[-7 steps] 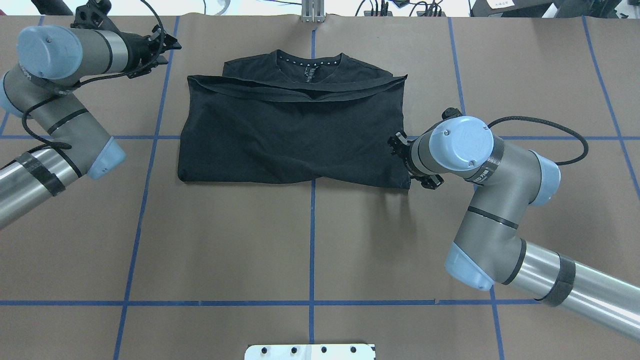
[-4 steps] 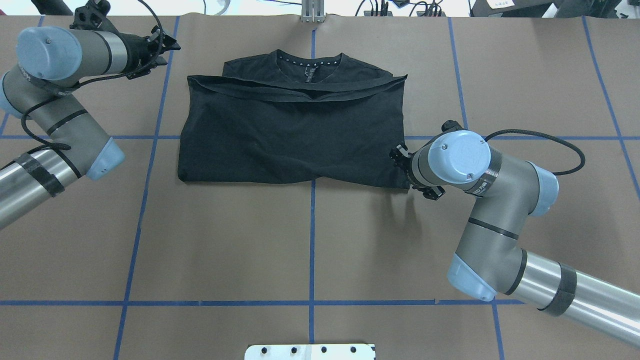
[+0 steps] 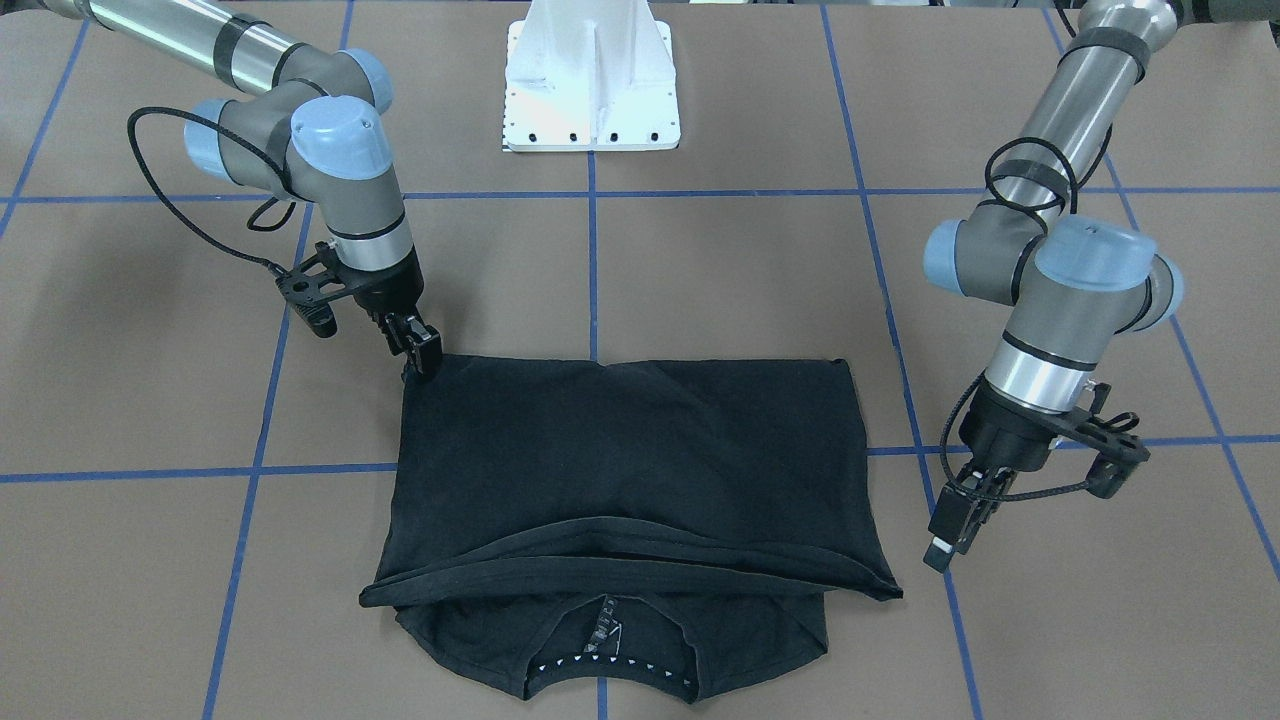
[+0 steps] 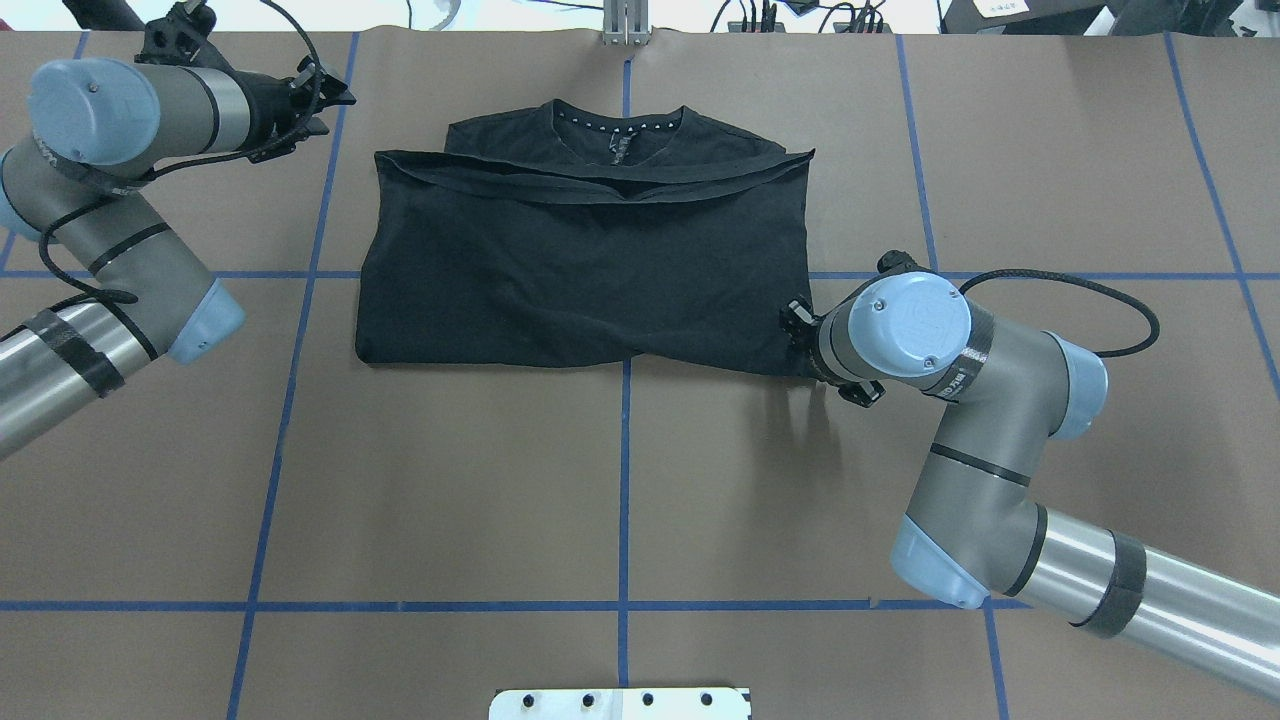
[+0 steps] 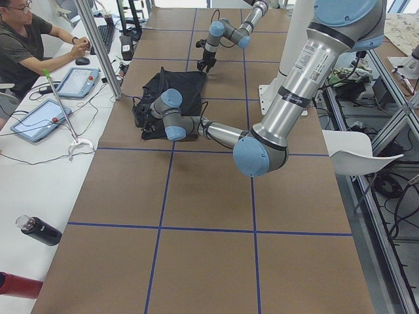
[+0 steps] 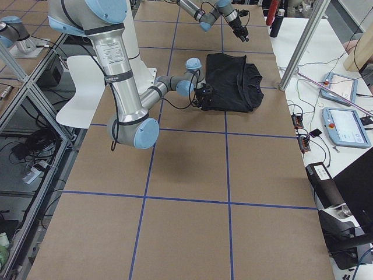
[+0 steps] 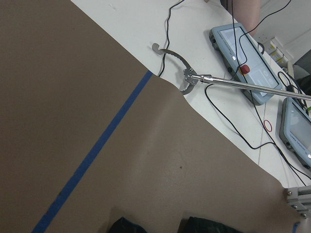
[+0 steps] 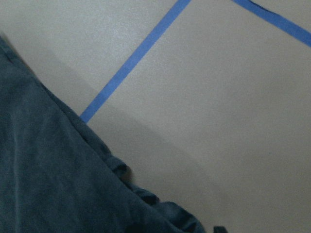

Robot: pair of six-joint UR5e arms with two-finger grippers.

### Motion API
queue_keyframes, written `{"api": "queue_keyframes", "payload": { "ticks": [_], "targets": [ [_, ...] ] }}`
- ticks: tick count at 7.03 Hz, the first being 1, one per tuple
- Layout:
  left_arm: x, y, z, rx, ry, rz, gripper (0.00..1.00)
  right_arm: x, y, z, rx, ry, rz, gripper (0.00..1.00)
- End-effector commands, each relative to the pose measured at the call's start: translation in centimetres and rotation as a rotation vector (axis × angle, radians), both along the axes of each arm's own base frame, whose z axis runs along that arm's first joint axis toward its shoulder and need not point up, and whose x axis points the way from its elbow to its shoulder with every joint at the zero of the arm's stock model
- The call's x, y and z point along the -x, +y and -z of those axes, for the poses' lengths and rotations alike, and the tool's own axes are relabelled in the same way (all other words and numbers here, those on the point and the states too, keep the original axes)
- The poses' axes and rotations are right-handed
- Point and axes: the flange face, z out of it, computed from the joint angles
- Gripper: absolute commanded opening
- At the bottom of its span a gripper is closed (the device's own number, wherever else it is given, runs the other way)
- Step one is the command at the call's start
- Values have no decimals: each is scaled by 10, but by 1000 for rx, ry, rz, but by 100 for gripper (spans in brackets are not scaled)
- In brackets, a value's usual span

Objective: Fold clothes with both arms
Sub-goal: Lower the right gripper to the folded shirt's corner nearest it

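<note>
The black T-shirt (image 4: 590, 270) lies folded on the brown table, collar at the far edge; it also shows in the front view (image 3: 630, 460). No graphic shows. My right gripper (image 3: 420, 355) is low at the shirt's near right corner, fingertips at the fabric edge. Its wrist view shows the bunched hem (image 8: 48, 184) and looks open around the edge. In the overhead view the right wrist (image 4: 905, 325) hides that gripper. My left gripper (image 3: 940, 550) hangs open and empty above the table just left of the shirt's far left corner, also seen overhead (image 4: 335, 108).
Blue tape lines (image 4: 625, 480) cross the brown paper. The white base block (image 3: 592, 80) stands at the robot's side. Past the table's far edge lie tablets (image 7: 243, 63) and cables; an operator (image 5: 33, 46) sits there. A metal post (image 4: 625, 25) stands at the far edge.
My right wrist has moved a little nearer the robot and inward over the shirt's near right corner. My left arm has drifted slightly to the left. The shirt has not moved.
</note>
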Motion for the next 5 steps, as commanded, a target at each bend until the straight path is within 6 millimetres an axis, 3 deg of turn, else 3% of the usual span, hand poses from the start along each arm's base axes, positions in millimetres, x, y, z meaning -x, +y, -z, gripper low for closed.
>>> {"api": "queue_keyframes", "payload": {
  "ticks": [1, 3, 4, 5],
  "targets": [
    [1, 1, -5, 5, -5, -1, 58, 0, 0, 0, 0, 1, 1, 0],
    [1, 2, -4, 3, -3, -1, 58, -1, 1, 8, -9, -15, 6, 0],
    [2, 3, 4, -7, 7, -3, 57, -11, 4, 18, -16, -38, 11, 0],
    [7, 9, 25, -40, 32, -10, 57, -32, 17, 30, -20, -74, 27, 0]
  ]
}}
